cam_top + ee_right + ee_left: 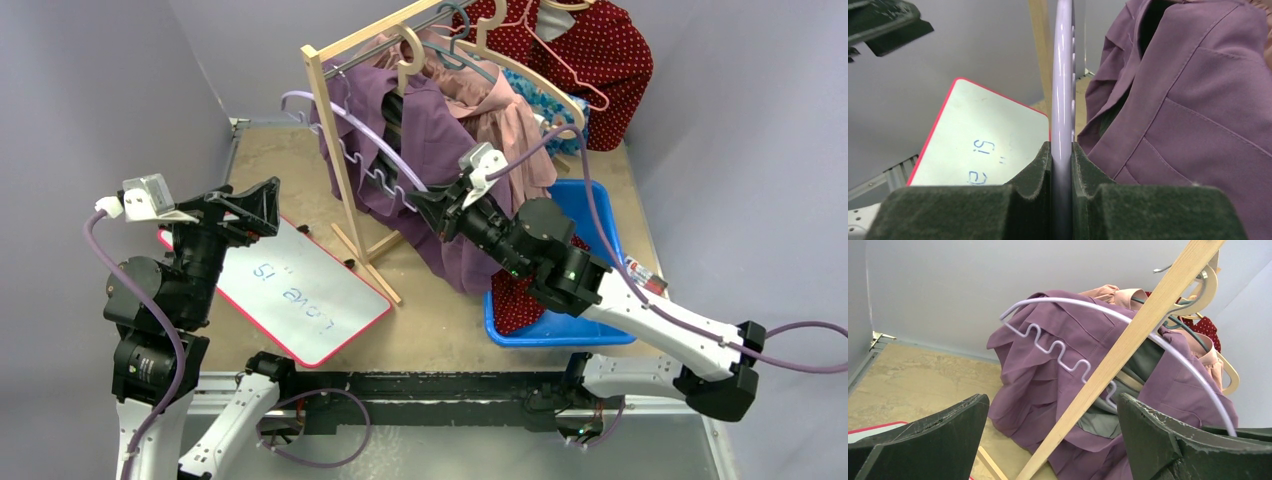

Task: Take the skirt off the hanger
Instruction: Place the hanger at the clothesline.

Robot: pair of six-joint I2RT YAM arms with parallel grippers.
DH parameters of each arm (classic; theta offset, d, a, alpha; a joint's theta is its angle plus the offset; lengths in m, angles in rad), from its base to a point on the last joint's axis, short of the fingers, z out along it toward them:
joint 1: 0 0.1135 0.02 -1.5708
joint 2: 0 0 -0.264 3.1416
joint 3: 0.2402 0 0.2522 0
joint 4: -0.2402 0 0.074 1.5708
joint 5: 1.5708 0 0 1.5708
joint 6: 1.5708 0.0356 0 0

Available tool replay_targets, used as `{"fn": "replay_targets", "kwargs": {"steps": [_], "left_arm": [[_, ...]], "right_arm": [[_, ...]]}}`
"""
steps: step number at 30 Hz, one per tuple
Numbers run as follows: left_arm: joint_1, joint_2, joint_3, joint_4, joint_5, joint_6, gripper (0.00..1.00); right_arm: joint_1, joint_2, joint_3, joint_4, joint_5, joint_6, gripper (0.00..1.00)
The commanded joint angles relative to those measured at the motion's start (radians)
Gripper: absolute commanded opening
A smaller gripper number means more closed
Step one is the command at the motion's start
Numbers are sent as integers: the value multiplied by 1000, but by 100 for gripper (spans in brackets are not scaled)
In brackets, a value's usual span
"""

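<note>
Standing beside the table, I see the right gripper (428, 200) clamped tight on the pale lavender hanger (352, 122). Its dark pads pinch the thin rod, which runs straight up between them in the wrist view (1063, 75). The purple skirt (440, 130) is behind that hanger, bunched in folds and drooping toward the table (270, 150). It sits in the middle of the scene, right against the near upright of the wooden rack (335, 140). From the left wrist view, the hanger's wavy lower bar lies across the skirt's fabric (1048, 380), with the wooden post crossing in front. The left gripper (262, 208) is held up at the left, well apart from the skirt, its jaws spread wide and holding nothing. Below it lies a red-edged whiteboard (300, 290) with blue writing. A blue bin (603, 205) sits to the right, under the right arm.
</note>
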Motion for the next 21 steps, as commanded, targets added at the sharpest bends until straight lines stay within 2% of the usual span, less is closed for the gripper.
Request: {"fn": "replay_targets", "kwargs": {"steps": [1, 16, 18, 21], "left_arm": [[-1, -4, 31, 22, 15, -18, 100], [-1, 7, 17, 30, 17, -20, 100], [-1, 7, 13, 31, 16, -20, 100], [-1, 10, 5, 37, 17, -20, 100]], "right_arm": [[0, 14, 32, 110, 30, -41, 0], [1, 57, 36, 82, -110, 51, 0], [1, 55, 40, 71, -122, 64, 7], [0, 46, 52, 36, -131, 90, 23]]}}
